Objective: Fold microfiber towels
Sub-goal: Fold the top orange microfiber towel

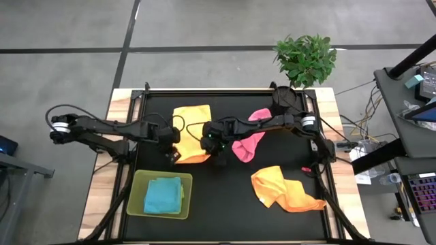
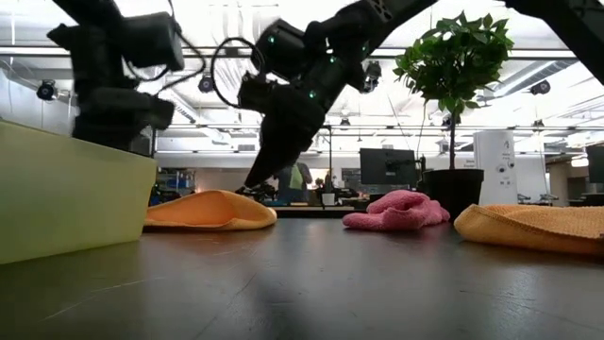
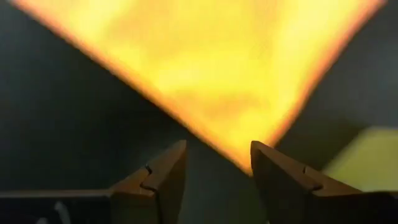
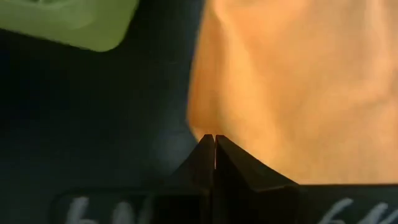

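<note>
From above, the yellow towel (image 1: pixel 191 133) lies mid-table between both grippers, above the green tray (image 1: pixel 138 204) (a blue towel (image 1: pixel 163 195) inside). At table height, the pink towel (image 2: pixel 396 210) sits apart. The left gripper (image 3: pixel 217 163) gapes at the towel's corner. The right gripper (image 4: pixel 213 144) is pinched together at its edge.

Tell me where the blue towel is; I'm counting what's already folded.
In the high view, the blue towel lies in the green tray at the table's front left, just below the yellow towel.
</note>
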